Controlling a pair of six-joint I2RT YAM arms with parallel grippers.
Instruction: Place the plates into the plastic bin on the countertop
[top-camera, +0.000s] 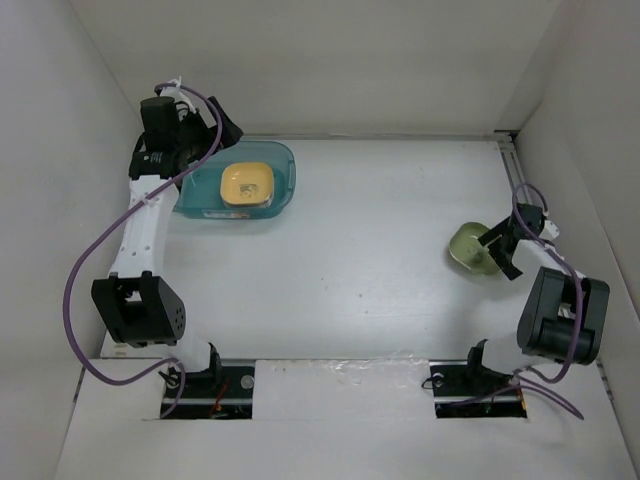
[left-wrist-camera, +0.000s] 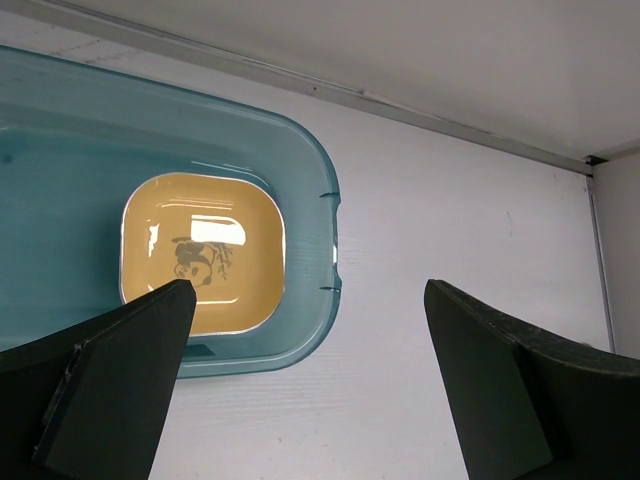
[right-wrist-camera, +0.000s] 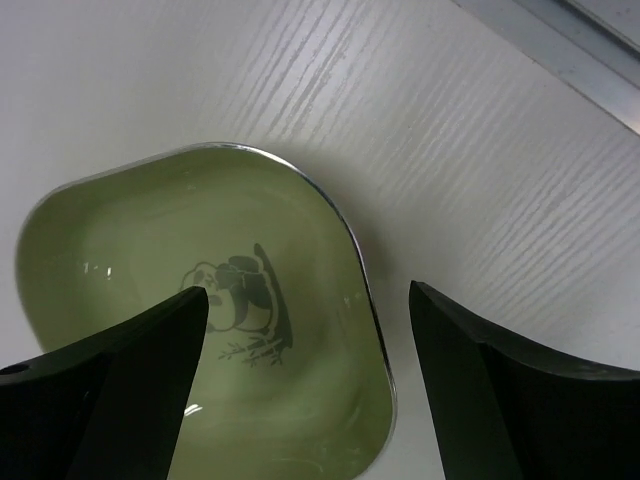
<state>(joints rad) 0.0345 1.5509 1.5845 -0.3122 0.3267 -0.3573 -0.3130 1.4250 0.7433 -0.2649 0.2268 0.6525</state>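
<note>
we see the teal bin (top-camera: 286, 190) at the far left of the white counter (top-camera: 380, 220), close to the left wall, with one yellow plate (top-camera: 246, 184) lying flat on its floor (a small panda print shows in the middle of the dish). the left gripper (left-wrist-camera: 308, 295) hangs above the bin, jaws spread wide with nothing held; from its wrist view the bin's rim falls in the gap. well apart, near the right wall, a light green plate (top-camera: 466, 246) sits on the counter. the right gripper (right-wrist-camera: 307, 292) is down at it, spread open, one finger (right-wrist-camera: 120, 390) over the plate's hollow and the other (right-wrist-camera: 500, 400) outside over the counter, so the rim lies between them; we cannot tell whether either finger touches it.
</note>
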